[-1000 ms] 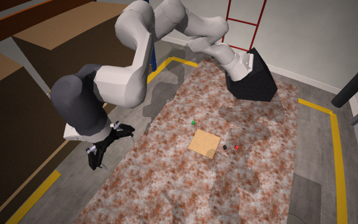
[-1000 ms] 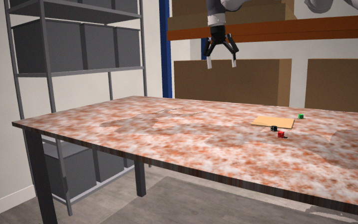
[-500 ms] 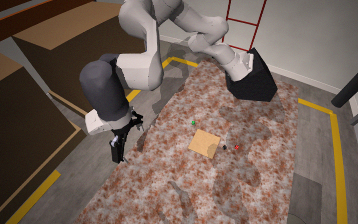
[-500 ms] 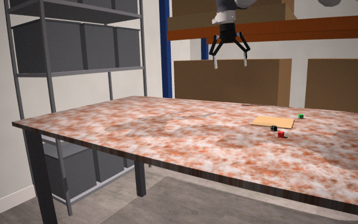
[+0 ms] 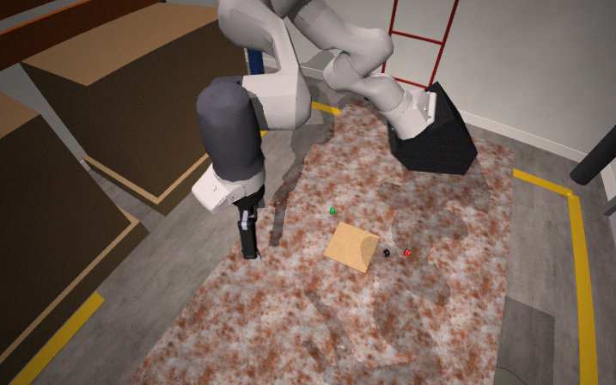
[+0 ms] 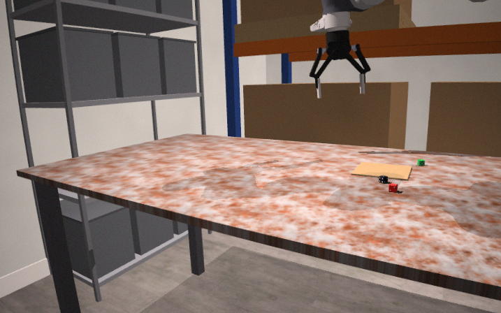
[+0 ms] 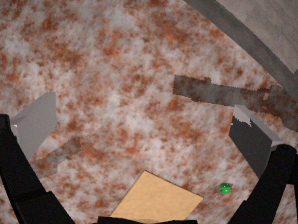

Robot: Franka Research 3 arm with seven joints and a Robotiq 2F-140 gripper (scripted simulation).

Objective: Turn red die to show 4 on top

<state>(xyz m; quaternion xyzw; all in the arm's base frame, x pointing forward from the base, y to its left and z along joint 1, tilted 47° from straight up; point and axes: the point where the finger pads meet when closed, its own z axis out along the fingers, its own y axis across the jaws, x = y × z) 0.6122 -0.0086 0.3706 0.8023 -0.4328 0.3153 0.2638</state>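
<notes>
The red die (image 5: 407, 252) lies on the table top, off the tan mat (image 5: 350, 246), just past a black die (image 5: 386, 252) that sits by the mat's edge. It also shows in the exterior view (image 6: 393, 187), with the black die (image 6: 383, 179) and the mat (image 6: 382, 170) behind it. A green die (image 5: 332, 210) lies on the table on the mat's other side. My gripper (image 6: 339, 87) is open and empty, high above the table and well away from the dice. In the wrist view the gripper (image 7: 143, 129) shows the mat (image 7: 156, 201) and the green die (image 7: 225, 189) below; the red die is out of sight there.
The arm's black base (image 5: 432, 133) stands at the table's far end. Brown boxes (image 6: 324, 112) stand behind the table, and a grey shelf rack (image 6: 104, 58) stands to one side. The table edge lies well below the gripper.
</notes>
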